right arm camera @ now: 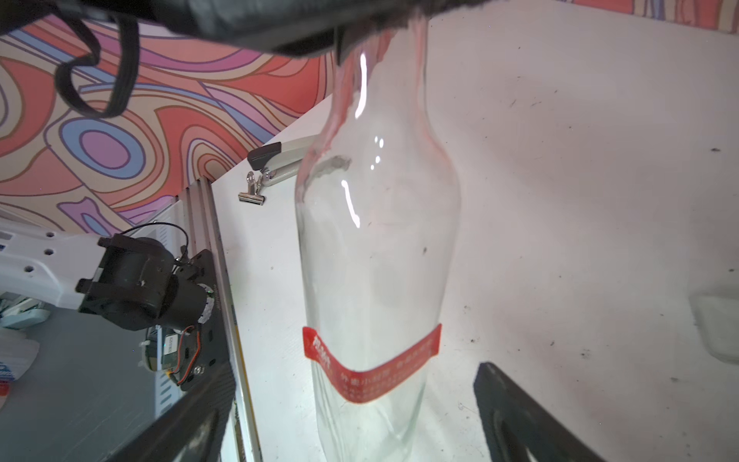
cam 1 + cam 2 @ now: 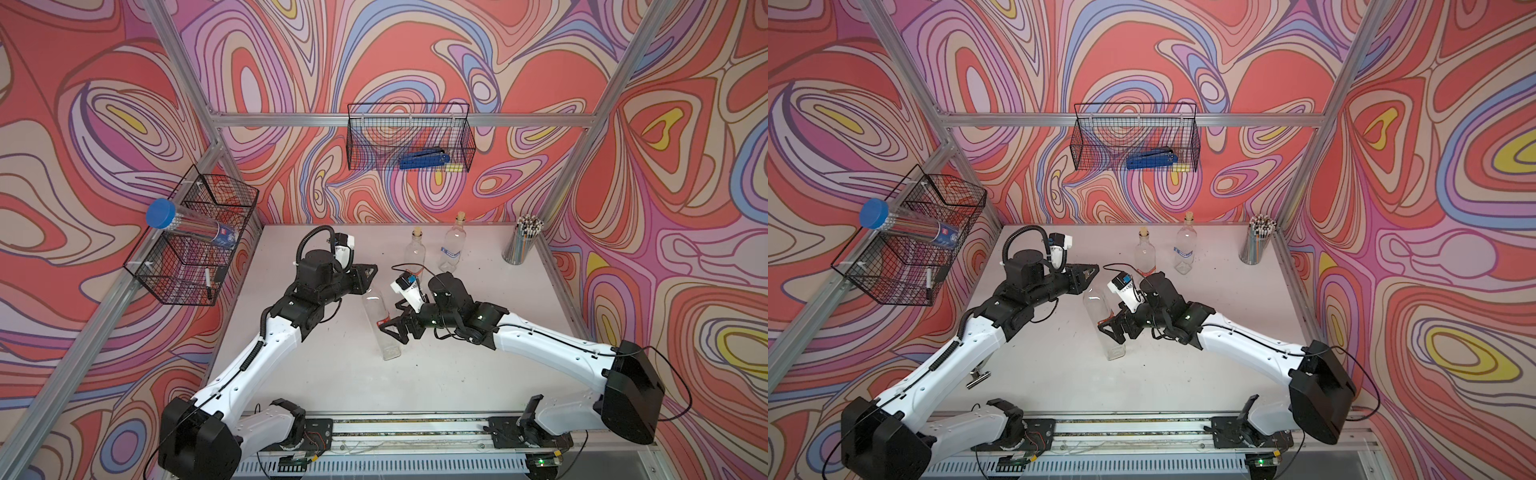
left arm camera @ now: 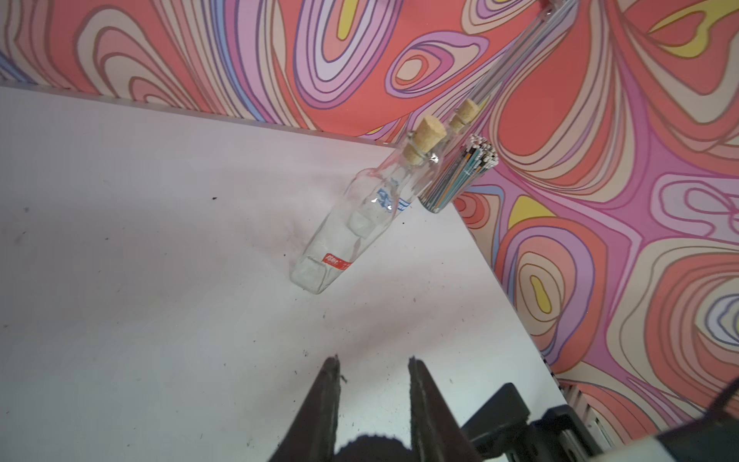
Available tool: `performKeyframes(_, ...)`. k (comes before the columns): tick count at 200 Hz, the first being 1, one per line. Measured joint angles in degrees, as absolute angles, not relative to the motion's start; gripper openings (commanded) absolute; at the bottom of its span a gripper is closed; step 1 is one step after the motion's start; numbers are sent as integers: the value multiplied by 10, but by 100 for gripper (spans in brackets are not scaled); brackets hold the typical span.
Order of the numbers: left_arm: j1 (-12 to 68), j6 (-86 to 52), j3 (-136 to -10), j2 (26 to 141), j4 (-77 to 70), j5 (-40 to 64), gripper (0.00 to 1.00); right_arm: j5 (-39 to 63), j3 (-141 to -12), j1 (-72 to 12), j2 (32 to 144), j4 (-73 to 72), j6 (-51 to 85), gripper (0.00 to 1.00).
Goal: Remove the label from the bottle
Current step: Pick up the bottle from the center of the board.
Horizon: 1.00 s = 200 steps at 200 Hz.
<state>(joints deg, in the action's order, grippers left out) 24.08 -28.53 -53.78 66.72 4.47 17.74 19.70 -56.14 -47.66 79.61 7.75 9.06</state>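
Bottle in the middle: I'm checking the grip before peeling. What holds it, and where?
The left gripper holds the bottle by its neck; the right gripper stands open around the label, holding nothing.

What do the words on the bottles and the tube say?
Nothing can be read for sure.
Red label on the middle bottle: white writing, too blurred.
Blue label on a back bottle: too small.
Small red label on the other back bottle: blurred.
Sticker on the tube: too small.

Bottle point(image 1: 376, 240) neck top hidden by left hand point(image 1: 380, 16); base cut off at picture edge; label point(image 1: 372, 370) print too blurred to read
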Motion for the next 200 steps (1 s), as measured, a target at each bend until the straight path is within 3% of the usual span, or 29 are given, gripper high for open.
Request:
performKeyframes(12, 256, -287, -538, 673, 54, 141, 0, 182, -558, -477, 796, 76, 100, 76)
performKeyframes(39, 280, -296, -537, 685, 69, 73, 0, 147, -546, -477, 796, 69, 121, 32)
performKeyframes(58, 289, -305, -529, 690, 71, 34, 0, 123, -542, -479, 797, 67, 135, 11)
performKeyframes(66, 290, -307, -524, 691, 72, 21, 0, 111, -542, -482, 797, 68, 136, 6)
performKeyframes(94, 295, -326, -511, 693, 72, -15, 0, 72, -542, -504, 806, 69, 143, 5)
performKeyframes(128, 304, -345, -506, 695, 65, -43, 0, 25, -543, -536, 827, 79, 149, 19)
performKeyframes(200, 317, -367, -509, 704, 71, -84, 0, -48, -547, -589, 846, 91, 150, 28)
